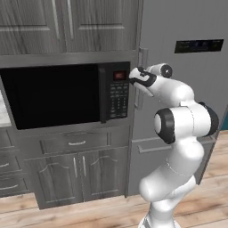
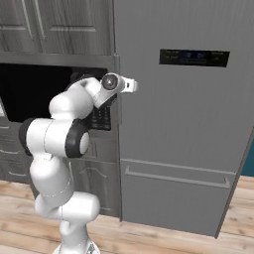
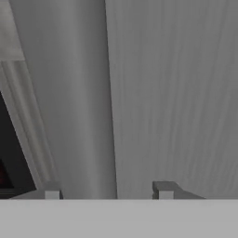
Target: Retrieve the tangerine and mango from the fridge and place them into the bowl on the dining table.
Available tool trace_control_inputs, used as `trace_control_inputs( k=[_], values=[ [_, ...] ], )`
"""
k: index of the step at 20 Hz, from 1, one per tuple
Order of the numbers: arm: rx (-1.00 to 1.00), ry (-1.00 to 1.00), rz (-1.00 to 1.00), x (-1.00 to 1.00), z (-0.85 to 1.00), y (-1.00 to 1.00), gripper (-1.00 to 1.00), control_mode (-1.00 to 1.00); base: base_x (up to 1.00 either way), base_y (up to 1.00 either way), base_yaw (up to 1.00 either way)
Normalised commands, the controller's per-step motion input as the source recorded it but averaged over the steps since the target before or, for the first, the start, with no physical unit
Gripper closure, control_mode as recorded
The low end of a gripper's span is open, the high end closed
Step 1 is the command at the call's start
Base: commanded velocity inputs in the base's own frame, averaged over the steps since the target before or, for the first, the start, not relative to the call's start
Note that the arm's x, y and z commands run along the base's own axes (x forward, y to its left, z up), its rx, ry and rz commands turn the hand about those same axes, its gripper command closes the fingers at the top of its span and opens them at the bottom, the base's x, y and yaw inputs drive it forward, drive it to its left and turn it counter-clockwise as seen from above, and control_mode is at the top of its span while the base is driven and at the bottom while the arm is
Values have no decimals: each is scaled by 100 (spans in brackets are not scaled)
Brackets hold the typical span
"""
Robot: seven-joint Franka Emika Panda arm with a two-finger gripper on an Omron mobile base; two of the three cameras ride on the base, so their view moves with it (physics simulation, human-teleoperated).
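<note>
The fridge [image 1: 187, 98] [image 2: 188, 114] stands tall and light grey, its door shut, with a dark display panel [image 2: 194, 57] near the top. My gripper [image 1: 137, 76] is up at the door's left edge, at the vertical handle [image 1: 141, 95]. In the hand view the gripper [image 3: 107, 190] is open, one fingertip on each side of the handle [image 3: 88, 116], close against the door [image 3: 176, 93]. The tangerine and mango are hidden behind the shut door. The bowl and the dining table are out of view.
A black microwave [image 1: 53, 95] [image 2: 30, 92] sits built into dark grey cabinets just left of the fridge, right beside my hand. Drawers and cabinet doors [image 1: 84, 169] lie below it. Wooden floor [image 2: 163, 240] runs in front.
</note>
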Motion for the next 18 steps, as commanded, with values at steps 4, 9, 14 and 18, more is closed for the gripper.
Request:
trace_control_inputs(
  k=[4,9,14,18],
  values=[
    [0,1,0,-97,11,-57,100,-100,0,0,0],
    [1,4,0,-100,8,-93,100,-100,0,0,0],
    [1,14,-4,-98,3,-100,100,-100,0,0,0],
    [0,18,-8,-99,5,-100,100,-100,0,0,0]
  ],
)
